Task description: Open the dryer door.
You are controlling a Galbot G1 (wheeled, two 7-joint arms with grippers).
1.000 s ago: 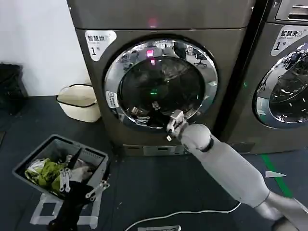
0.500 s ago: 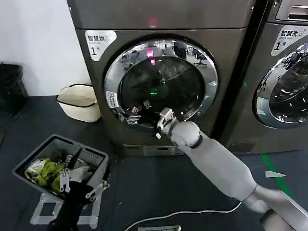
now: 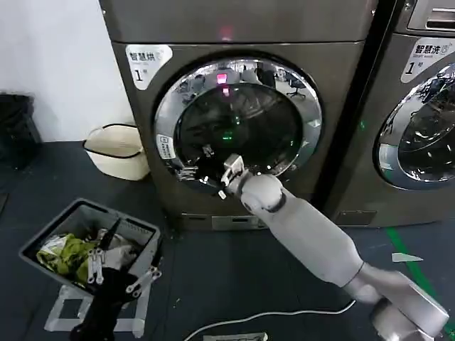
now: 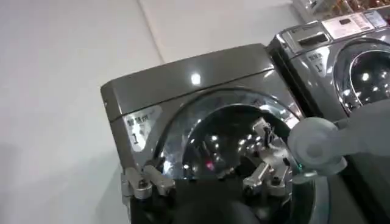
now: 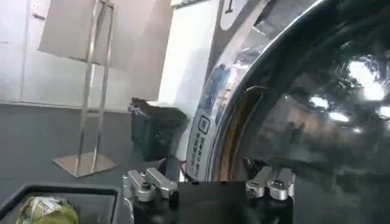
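Two front-loading machines stand side by side: the dryer labelled 1, and a second machine at its right, also labelled 1. Each carries one round door, so two in all: the dryer door and the neighbour's door. Two grippers: the right gripper and the left gripper. One grey laundry basket, one cream tub, one white cable on the floor.
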